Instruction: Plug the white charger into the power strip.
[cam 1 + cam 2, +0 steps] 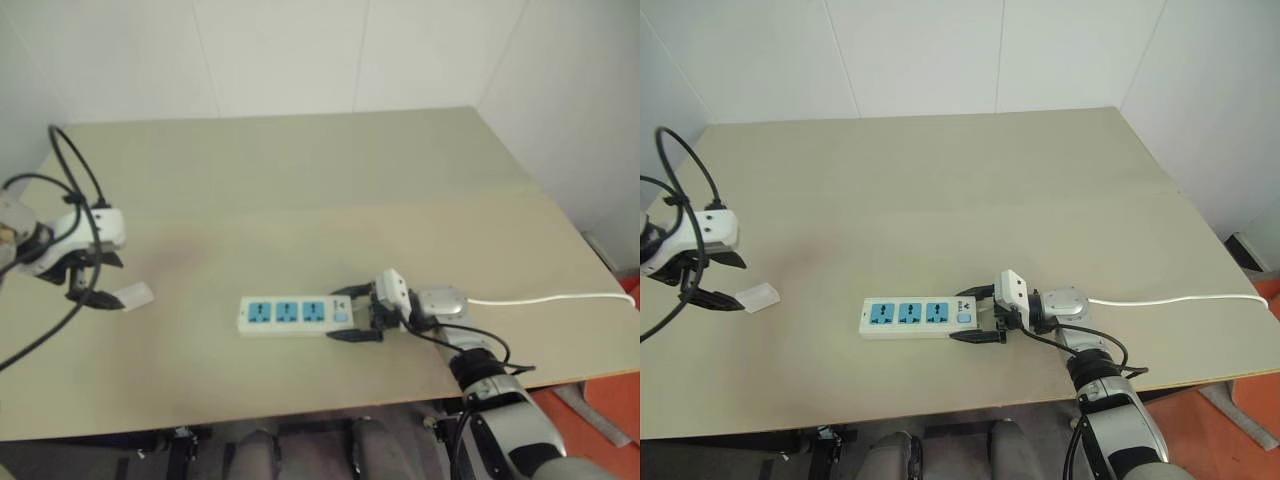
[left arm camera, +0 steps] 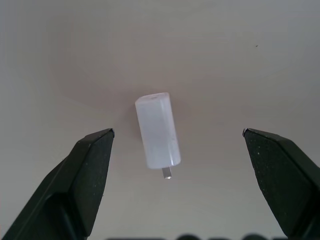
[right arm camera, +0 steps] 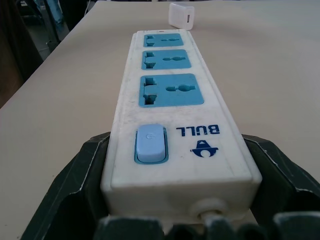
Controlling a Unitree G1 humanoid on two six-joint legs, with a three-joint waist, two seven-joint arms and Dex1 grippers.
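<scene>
White and long, the power strip (image 1: 297, 316) is seen in the eye views lying left to right on the table (image 1: 300, 200), its switch end clasped by the right gripper (image 1: 356, 313). The white charger (image 1: 133, 295) is well to its left, beneath the left gripper (image 1: 92, 280). In the left wrist view, the charger lies flat, untouched, between wide-spread fingers (image 2: 85, 175), its prong toward the bottom of the view. In the right wrist view, the strip runs away from the black fingers (image 3: 85, 185) pressed against its sides.

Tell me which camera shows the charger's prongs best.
The left wrist view: the charger lies centred between the open left end effector's fingers, a metal prong showing at one end. Both head views show only a small white block; the right wrist view shows it far off beyond the power strip.
</scene>
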